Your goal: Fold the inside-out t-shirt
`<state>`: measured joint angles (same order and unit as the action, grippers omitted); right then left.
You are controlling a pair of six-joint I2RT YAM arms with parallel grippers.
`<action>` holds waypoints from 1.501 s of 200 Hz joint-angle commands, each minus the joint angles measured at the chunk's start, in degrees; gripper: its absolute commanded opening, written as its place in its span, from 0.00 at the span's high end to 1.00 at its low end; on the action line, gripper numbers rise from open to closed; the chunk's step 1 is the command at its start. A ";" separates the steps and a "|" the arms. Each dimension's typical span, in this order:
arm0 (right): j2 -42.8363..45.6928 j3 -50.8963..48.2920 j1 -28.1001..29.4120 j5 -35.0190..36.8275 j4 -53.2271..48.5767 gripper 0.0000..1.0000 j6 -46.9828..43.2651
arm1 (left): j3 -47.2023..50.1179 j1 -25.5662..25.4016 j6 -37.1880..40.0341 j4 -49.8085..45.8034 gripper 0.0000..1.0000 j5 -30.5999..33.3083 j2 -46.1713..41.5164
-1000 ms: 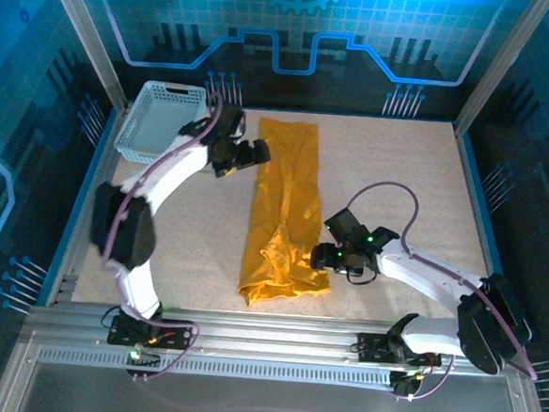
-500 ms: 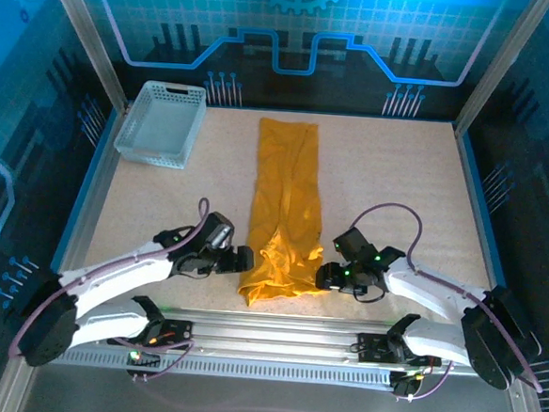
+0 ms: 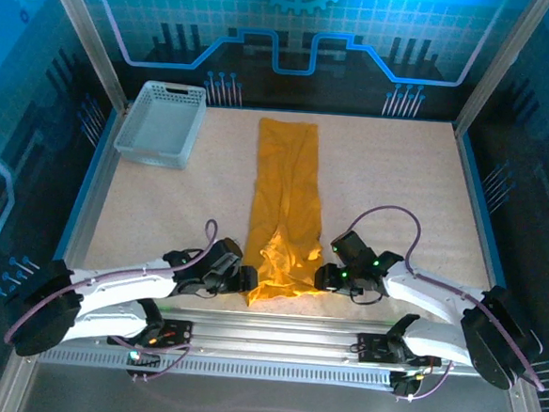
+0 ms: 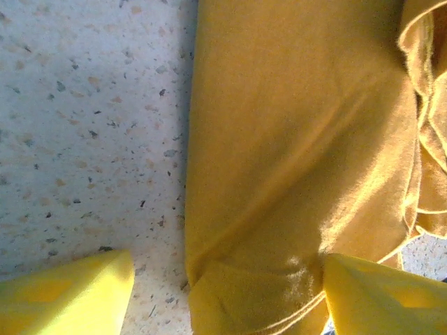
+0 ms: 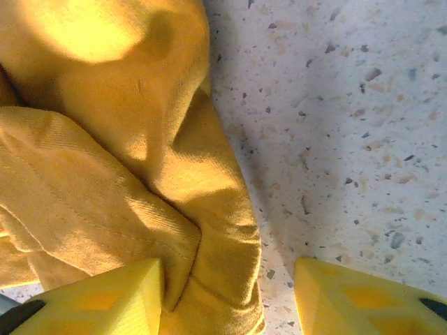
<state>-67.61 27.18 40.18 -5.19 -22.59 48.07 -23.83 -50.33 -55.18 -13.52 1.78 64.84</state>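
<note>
Shirt (image 3: 284,207) lies as a long narrow strip down the middle of the table (image 3: 398,196), from near the far edge to the near edge, its near end rumpled; basket (image 3: 160,123) in the far left corner. Left gripper (image 3: 244,279) sits low at the strip's near left corner. Its fingers (image 4: 70,293) are spread, one over bare table, the other over cloth, with the cloth's edge between them. Right gripper (image 3: 323,277) sits at the near right side, fingers likewise apart across the rumpled edge; they probably touch the cloth, not certain.
</note>
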 commanded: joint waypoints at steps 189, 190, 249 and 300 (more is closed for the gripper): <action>1.75 2.25 10.39 4.29 -2.41 0.79 6.92 | -5.04 -11.17 -5.24 1.03 0.79 4.62 2.34; 1.90 2.35 10.37 4.43 -2.61 0.79 6.89 | -5.02 -11.23 -5.31 0.94 0.79 4.67 2.23; 9.89 2.83 11.96 7.13 -14.17 0.85 9.69 | -4.88 -15.33 -8.07 -7.01 0.95 8.08 -3.77; 19.53 1.34 12.81 5.98 -23.08 0.87 14.14 | -3.83 -18.33 -13.16 -11.11 1.00 7.97 -11.73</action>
<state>-52.01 28.88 52.12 0.93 -38.33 58.63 -27.59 -67.68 -64.71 -20.58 9.21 56.88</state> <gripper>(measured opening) 0.136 0.060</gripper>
